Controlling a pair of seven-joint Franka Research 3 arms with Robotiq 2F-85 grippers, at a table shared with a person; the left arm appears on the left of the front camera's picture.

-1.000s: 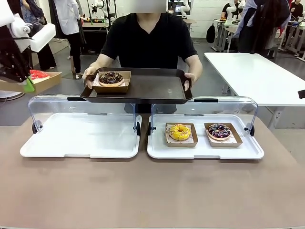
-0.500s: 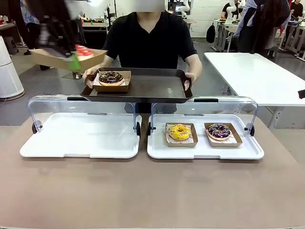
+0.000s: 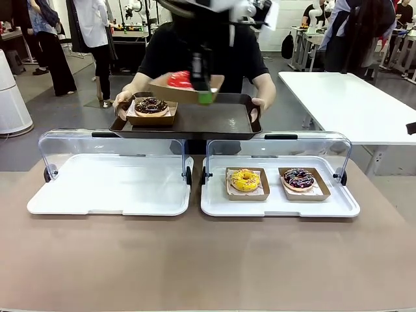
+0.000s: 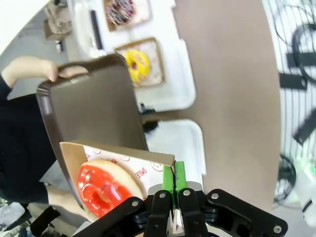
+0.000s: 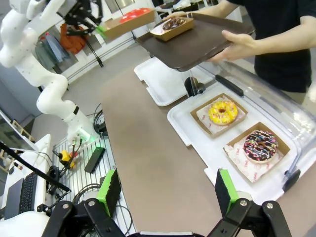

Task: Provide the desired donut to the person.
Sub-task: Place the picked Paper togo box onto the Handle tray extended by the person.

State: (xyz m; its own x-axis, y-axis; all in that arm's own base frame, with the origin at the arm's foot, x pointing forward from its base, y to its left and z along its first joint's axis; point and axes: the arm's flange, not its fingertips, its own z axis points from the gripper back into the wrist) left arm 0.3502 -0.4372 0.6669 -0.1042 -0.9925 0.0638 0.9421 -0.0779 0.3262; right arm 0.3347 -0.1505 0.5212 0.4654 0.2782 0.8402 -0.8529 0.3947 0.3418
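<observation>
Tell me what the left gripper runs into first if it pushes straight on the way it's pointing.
Probably the brown tray the person holds: the left gripper, shut on the red donut's box, points down at it. Depth is hard to judge.

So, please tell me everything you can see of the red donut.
The red donut is a ring with glossy red icing over a pale dough rim. It lies on white printed paper in a shallow brown cardboard tray. The left hand is shut on that tray's edge and holds it in the air above the dark serving tray, which the person holds with both hands. Nothing else touches the donut.
</observation>
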